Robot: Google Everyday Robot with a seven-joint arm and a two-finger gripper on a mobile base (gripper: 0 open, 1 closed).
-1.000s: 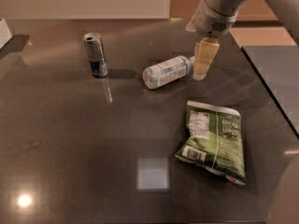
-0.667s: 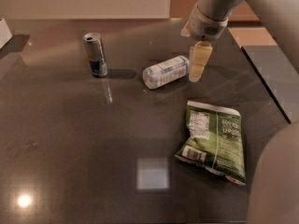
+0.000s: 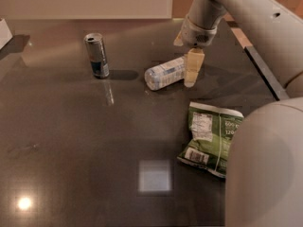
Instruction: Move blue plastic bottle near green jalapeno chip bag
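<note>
The blue plastic bottle (image 3: 164, 73) lies on its side near the middle of the dark table, its label facing up. The green jalapeno chip bag (image 3: 211, 137) lies flat in front of it and to the right, a hand's width away, partly hidden by my arm. My gripper (image 3: 186, 56) hangs down at the bottle's right end. It is open, with one beige finger (image 3: 193, 68) beside the bottle's end and the other behind it. It holds nothing.
A slim silver-and-blue can (image 3: 96, 56) stands upright left of the bottle. The dark glossy table (image 3: 71, 150) shows light reflections at the front. My arm's large elbow (image 3: 265, 169) blocks the lower right. The table's right edge (image 3: 261, 74) runs near the gripper.
My gripper has shifted a little left toward the bottle's right end, and my arm now fills more of the lower right. The bottle, bag and can have not moved.
</note>
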